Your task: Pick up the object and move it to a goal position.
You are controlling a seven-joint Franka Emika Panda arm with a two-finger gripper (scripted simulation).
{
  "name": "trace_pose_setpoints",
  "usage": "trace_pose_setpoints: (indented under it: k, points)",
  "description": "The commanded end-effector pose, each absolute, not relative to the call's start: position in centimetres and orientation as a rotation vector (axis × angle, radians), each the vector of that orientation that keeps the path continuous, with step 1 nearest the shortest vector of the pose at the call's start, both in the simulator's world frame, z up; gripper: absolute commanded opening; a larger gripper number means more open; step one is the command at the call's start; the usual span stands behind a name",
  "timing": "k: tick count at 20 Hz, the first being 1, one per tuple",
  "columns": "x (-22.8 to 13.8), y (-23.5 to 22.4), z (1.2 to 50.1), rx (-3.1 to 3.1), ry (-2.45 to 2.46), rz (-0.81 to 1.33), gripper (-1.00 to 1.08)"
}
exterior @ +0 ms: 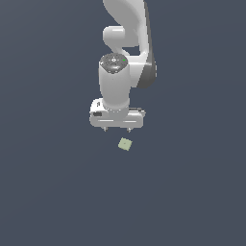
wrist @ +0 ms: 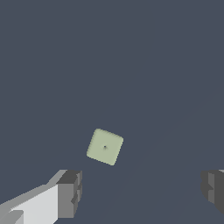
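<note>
A small pale green cube lies on the dark grey floor, turned at an angle. My white gripper hangs just above and behind it, pointing down, with its two short fingers spread apart and nothing between them. In the wrist view the cube sits ahead of the gap between the fingers, nearer the finger with the white mount than the other finger. The gripper is open and apart from the cube.
The dark grey floor stretches flat all around. The white arm rises behind the gripper toward the top of the exterior view.
</note>
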State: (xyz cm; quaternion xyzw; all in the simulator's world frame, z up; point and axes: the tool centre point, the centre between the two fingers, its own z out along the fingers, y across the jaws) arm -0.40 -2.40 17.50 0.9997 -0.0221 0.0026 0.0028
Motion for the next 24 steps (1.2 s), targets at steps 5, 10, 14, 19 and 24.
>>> trace_pose_setpoints:
  k: [5, 10, 14, 19, 24]
  points:
    - [-0.4, -1.9, 17.5, 3.139, -0.059, 0.002, 1.0]
    - [-0.3, -0.5, 17.7, 3.146, -0.031, -0.015, 1.0]
    - [-0.3, -0.5, 17.7, 3.147, -0.03, -0.016, 1.0]
    - [-0.4, -0.3, 16.8, 3.147, -0.068, -0.015, 1.0]
    - [-0.6, 0.0, 14.9, 3.146, -0.16, -0.013, 1.0]
